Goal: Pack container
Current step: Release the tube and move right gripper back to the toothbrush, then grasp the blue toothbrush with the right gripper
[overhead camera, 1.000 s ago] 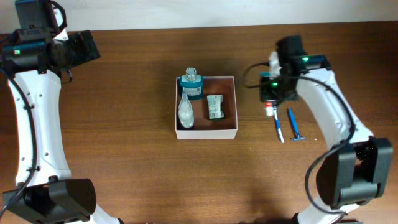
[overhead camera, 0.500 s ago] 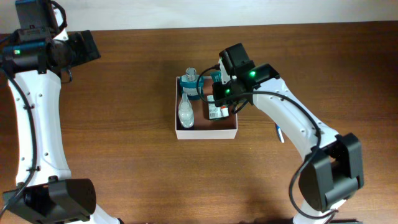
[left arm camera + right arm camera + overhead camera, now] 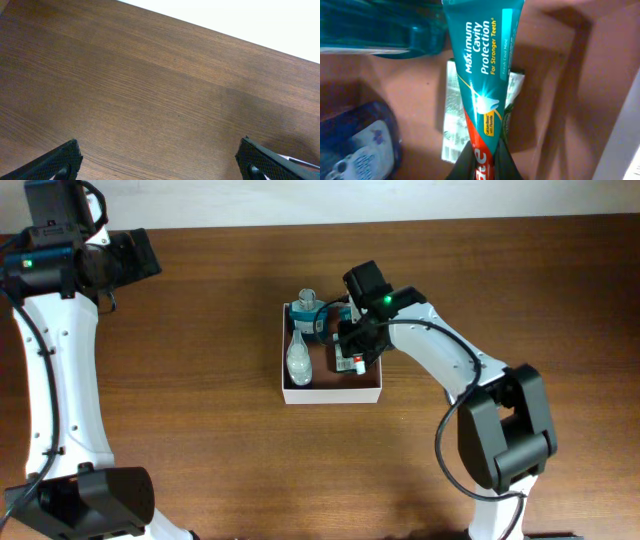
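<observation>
The container (image 3: 330, 396) is a square white-walled box at the table's middle; its brownish-pink inside (image 3: 555, 75) shows in the right wrist view. In it are a teal bottle (image 3: 308, 315) (image 3: 380, 25), a clear bottle (image 3: 298, 360) and a green-white packet (image 3: 451, 115). My right gripper (image 3: 352, 352) (image 3: 484, 162) is shut on a teal and red toothpaste tube (image 3: 482, 75) and holds it inside the container, over the packet. My left gripper (image 3: 140, 258) (image 3: 160, 162) is open and empty, far off at the table's back left.
A bluish rounded bottle (image 3: 355, 145) lies at the lower left of the right wrist view, close beside the tube. The container's white wall (image 3: 620, 130) is to the right of the tube. The table's far edge (image 3: 225, 20) runs behind my left gripper.
My right arm has carried the toothpaste tube left, from the table beside the container to inside it, over the packet. The left arm has not moved.
</observation>
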{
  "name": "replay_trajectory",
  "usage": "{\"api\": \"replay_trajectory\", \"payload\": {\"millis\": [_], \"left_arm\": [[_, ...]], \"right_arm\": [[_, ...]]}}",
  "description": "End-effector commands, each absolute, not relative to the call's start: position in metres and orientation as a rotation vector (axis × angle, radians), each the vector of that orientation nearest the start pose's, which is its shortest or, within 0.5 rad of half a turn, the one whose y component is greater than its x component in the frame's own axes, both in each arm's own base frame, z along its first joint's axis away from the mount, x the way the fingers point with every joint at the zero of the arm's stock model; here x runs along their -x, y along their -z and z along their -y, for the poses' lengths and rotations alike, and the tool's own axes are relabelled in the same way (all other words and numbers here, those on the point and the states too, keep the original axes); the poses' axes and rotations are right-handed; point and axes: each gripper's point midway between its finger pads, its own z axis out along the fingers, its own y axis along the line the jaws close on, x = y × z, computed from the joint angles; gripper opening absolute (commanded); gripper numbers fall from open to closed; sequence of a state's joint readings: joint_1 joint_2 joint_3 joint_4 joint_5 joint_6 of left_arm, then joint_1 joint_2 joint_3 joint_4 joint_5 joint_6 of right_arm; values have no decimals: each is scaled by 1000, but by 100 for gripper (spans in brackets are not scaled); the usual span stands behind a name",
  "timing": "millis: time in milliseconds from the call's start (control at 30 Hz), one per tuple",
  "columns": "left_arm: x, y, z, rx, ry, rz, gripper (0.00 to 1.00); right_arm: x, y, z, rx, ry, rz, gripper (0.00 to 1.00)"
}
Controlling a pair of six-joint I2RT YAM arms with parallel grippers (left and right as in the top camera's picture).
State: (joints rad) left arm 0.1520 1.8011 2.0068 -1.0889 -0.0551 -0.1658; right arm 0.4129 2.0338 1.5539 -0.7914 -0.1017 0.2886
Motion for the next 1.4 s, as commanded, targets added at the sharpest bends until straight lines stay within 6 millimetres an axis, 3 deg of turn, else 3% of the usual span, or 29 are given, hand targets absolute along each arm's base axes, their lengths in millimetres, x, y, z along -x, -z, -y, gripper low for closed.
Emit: {"api": "replay_trajectory", "payload": {"millis": [0, 67, 133, 167, 333, 600, 700, 767, 900, 1067, 1167, 1300, 1367], "left_arm": [[-458, -290, -79, 417, -51, -2415, 100], [-458, -290, -79, 417, -50, -2415, 100], [-458, -290, -79, 417, -51, -2415, 100], [-458, -290, -79, 417, -51, -2415, 100], [-458, -290, -79, 417, -51, -2415, 100], [-458, -290, -79, 417, -51, -2415, 100], [-458, -290, -79, 417, -50, -2415, 100], [-458, -290, -79, 417, -51, -2415, 100], [-458, -290, -79, 417, -50, -2415, 100], [-458, -290, -79, 417, -51, -2415, 100], [-458, -290, -79, 417, -50, -2415, 100], [-458, -290, -79, 417, -50, -2415, 100], [-458, -290, -79, 417, -51, -2415, 100]], "right_arm": [[-410, -39, -192, 179, -225, -2902, 4], [-410, -34, -191, 179, -220, -2912, 5], [-410, -32, -192, 181, -220, -2911, 28], [-411, -33, -192, 181, -224, -2907, 32], [-416, -48, -197, 183, -251, -2889, 33], [-425, -156, -197, 221, -257, -2788, 38], [-424, -182, -183, 202, -170, -2769, 40], [-421, -193, -159, 171, 0, -2759, 41], [-411, -187, -113, 107, 252, -2813, 41], [-407, -167, -73, -11, 306, -2886, 41], [-402, -143, -47, -109, 274, -2952, 41], [-393, -111, -29, -126, 292, -3009, 35], [-387, -82, -17, -164, 304, -3030, 30]]}}
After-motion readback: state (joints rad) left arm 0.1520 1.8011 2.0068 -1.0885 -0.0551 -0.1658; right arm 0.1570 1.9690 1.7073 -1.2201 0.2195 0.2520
